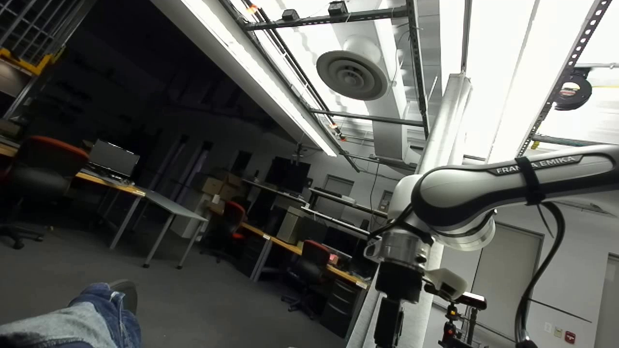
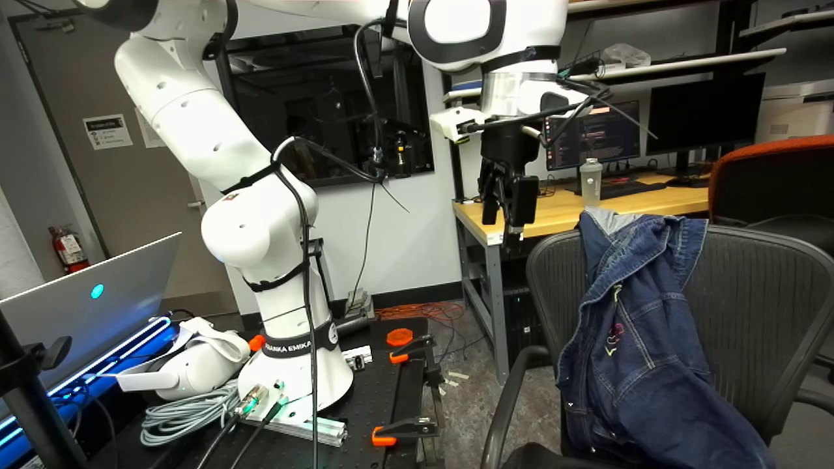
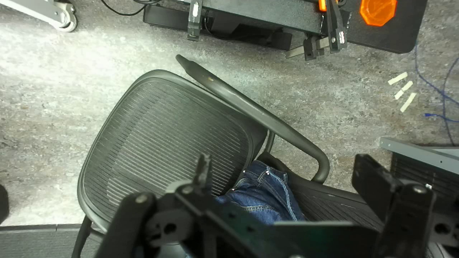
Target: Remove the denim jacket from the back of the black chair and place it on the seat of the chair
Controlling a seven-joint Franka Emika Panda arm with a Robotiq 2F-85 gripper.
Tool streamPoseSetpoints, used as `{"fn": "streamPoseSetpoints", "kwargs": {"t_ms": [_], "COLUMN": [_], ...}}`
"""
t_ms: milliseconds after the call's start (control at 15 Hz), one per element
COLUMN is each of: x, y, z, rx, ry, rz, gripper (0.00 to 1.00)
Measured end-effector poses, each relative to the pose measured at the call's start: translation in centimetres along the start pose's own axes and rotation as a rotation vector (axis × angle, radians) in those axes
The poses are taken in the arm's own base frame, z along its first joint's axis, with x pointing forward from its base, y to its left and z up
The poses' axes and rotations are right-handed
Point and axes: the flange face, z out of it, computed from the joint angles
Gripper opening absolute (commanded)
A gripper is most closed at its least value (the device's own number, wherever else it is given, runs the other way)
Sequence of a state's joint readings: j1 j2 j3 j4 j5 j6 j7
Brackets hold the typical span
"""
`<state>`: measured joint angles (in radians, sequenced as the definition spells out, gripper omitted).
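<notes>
Jacket (image 2: pixel 642 345) over chair back (image 2: pixel 756 286), mostly below the claw (image 2: pixel 505 218), apart

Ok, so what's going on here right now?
The gripper isn't handling anything: it hangs open, apart from the denim jacket. The jacket is draped over the back of the black chair, and in the wrist view its lower part shows near the rear of the seat. Taking it off the back is yet to be done.
</notes>
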<state>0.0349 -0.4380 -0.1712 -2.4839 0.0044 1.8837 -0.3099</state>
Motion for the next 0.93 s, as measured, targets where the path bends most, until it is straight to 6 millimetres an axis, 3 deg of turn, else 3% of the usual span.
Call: {"fn": "streamPoseSetpoints", "kwargs": {"t_ms": [600, 933], "x": [0.2, 2.9], "y": [-0.1, 0.0], "z": [0.2, 2.1], "rx": [-0.002, -0.035], "ry": [-0.005, 0.035], "rz": [-0.005, -0.093], "gripper": [1.0, 1.0]}}
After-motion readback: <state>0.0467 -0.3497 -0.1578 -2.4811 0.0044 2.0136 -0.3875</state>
